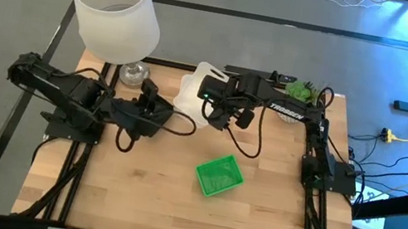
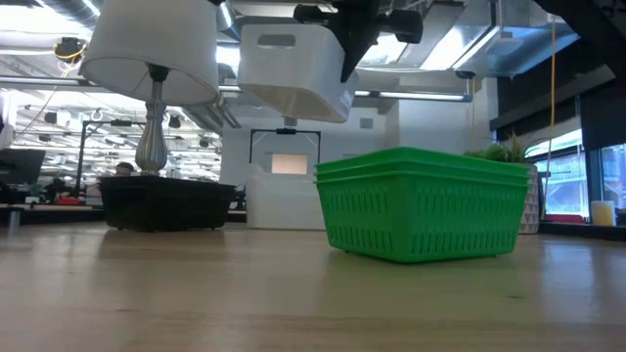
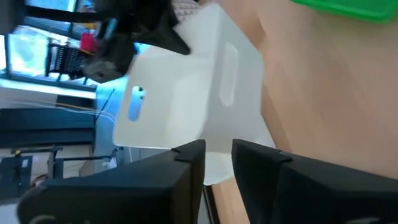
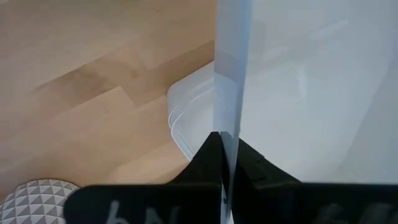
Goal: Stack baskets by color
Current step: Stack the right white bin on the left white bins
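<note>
Right gripper point(image 4: 227, 163) is clamped on the wall of a white basket point(image 2: 293, 73); the low view shows that basket lifted clear of the table point(image 1: 147, 197), above more white baskets point(image 4: 193, 118) that the right wrist view shows resting at about 12 o'clock. Left gripper point(image 3: 217, 155), at 9 o'clock, has its fingers slightly apart and empty. Green baskets point(image 1: 219, 175) sit stacked at 5 o'clock, a black basket point(image 2: 166, 202) under the lamp point(image 1: 115, 8), with an office room behind.

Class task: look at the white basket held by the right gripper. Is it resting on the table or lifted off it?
Lifted. In the low view the white basket hangs above the table, and the right gripper is shut on its wall.
</note>
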{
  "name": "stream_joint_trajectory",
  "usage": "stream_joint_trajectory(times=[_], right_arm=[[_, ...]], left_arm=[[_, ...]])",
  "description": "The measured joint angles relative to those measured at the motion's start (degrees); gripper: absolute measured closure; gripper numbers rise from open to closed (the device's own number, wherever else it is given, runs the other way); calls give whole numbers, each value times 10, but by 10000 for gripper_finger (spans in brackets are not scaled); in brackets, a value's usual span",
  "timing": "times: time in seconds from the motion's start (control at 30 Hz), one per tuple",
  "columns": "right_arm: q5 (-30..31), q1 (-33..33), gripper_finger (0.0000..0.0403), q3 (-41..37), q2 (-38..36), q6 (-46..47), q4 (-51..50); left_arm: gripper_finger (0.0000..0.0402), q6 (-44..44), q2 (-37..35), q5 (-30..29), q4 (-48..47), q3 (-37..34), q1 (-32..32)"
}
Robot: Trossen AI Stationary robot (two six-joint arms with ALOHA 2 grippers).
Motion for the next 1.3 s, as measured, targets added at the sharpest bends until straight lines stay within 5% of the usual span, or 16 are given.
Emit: stream_joint_trajectory(times=[0.47,0.9,1.3], right_arm=[[-1,0,403,0,0,-8,4],[-16,1,402,0,0,-144,27],[-14,4,402,0,0,-237,39]], left_arm=[[320,10,2,-8,11,0,4],[320,301,2,-47,10,0,23],[320,350,2,56,10,0,70]])
